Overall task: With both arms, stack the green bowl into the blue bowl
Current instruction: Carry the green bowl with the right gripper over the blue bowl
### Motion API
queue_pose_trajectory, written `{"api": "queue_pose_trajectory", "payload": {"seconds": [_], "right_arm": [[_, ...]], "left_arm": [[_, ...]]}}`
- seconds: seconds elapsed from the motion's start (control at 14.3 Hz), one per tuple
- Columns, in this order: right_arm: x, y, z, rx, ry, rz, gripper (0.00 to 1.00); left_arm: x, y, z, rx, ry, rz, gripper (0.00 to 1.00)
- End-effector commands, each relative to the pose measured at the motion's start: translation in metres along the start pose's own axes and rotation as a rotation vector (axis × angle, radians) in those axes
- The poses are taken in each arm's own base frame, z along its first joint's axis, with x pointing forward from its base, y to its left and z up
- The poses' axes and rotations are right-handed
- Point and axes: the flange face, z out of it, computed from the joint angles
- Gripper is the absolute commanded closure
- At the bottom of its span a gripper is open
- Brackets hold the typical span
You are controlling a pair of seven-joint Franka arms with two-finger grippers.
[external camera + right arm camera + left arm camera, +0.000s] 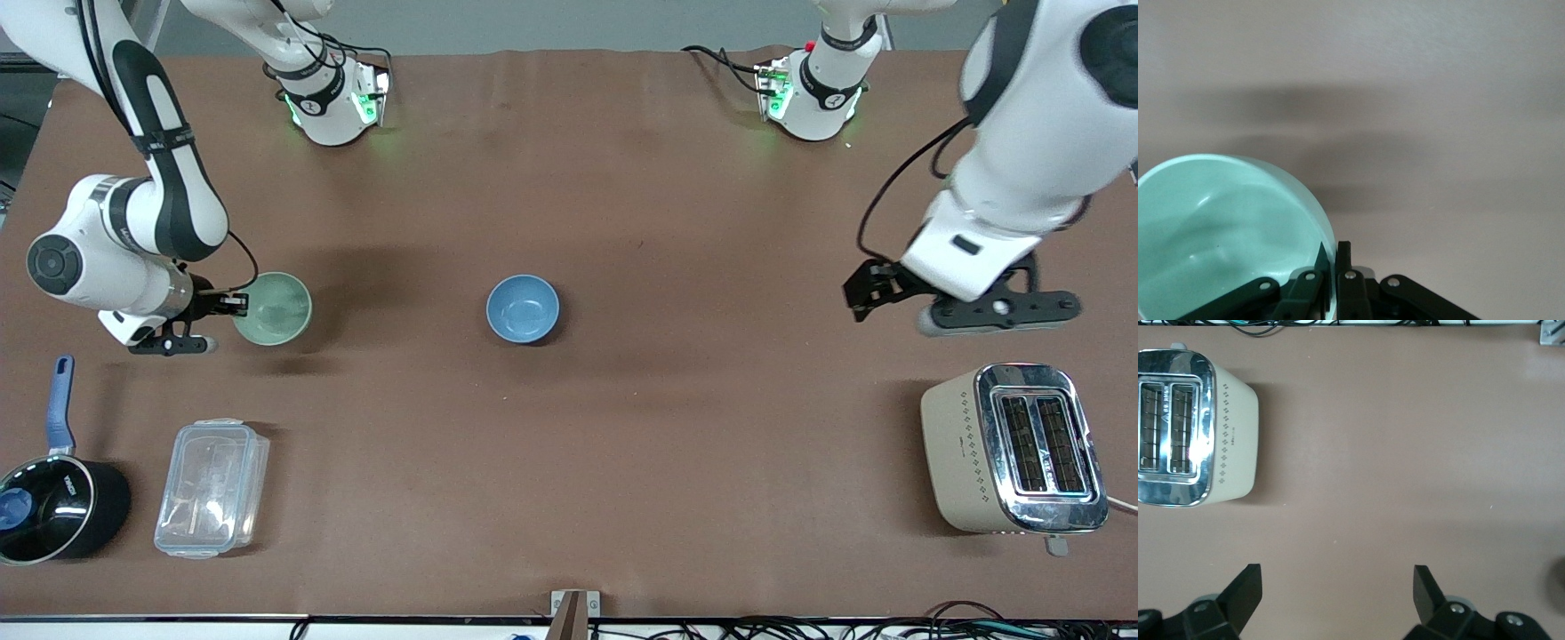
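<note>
The pale green bowl [276, 308] is toward the right arm's end of the table. My right gripper [242, 305] is shut on its rim, one finger inside and one outside, as the right wrist view shows for the gripper [1333, 248] and the bowl [1225, 227]. The blue bowl [523, 308] stands empty and upright on the middle of the table, well apart from the green bowl. My left gripper [867, 289] hangs open and empty over bare table toward the left arm's end. Its fingers are spread wide in the left wrist view [1337, 587].
A cream and chrome toaster [1013, 449] stands near the front camera at the left arm's end, also in the left wrist view [1195, 427]. A black saucepan with a blue handle [49, 511] and a clear plastic container [212, 487] sit near the front camera at the right arm's end.
</note>
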Motion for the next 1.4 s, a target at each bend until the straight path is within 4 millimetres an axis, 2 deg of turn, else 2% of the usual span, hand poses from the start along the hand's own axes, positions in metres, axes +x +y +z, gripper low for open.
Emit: {"api": "queue_pose_trajectory", "payload": {"seconds": [0.0, 0.14, 0.35, 0.56, 0.7, 0.77, 0.91, 1.19, 1.33], "right_arm": [[0.008, -0.069, -0.037, 0.045, -0.013, 0.080, 1.00], [0.011, -0.124, -0.055, 0.046, 0.004, 0.122, 1.00], [0.004, -0.213, -0.075, 0.052, 0.044, 0.123, 0.99], [-0.017, -0.295, -0.081, 0.145, 0.033, 0.145, 0.99], [-0.028, -0.334, -0.069, 0.166, 0.008, 0.115, 0.99], [-0.034, -0.351, -0.065, 0.188, 0.013, 0.102, 0.99], [-0.038, -0.370, -0.046, 0.181, 0.015, 0.082, 0.99], [-0.031, -0.380, -0.012, 0.168, 0.046, 0.080, 0.99], [-0.035, -0.389, 0.004, 0.161, 0.060, 0.069, 0.99]], "left_arm": [[-0.017, -0.044, -0.022, -0.021, -0.023, 0.021, 0.00], [-0.028, -0.067, -0.029, -0.051, -0.064, 0.029, 0.00], [-0.051, -0.094, -0.034, -0.049, -0.090, 0.067, 0.00], [-0.068, -0.098, -0.032, -0.057, -0.106, 0.082, 0.00], [-0.079, -0.095, -0.035, -0.071, -0.103, 0.084, 0.00], [-0.079, -0.095, -0.034, -0.071, -0.105, 0.085, 0.00], [-0.085, -0.094, -0.029, -0.070, -0.120, 0.087, 0.00], [-0.087, -0.094, -0.035, -0.068, -0.105, 0.085, 0.00], [-0.086, -0.097, -0.039, -0.061, -0.094, 0.081, 0.00]]}}
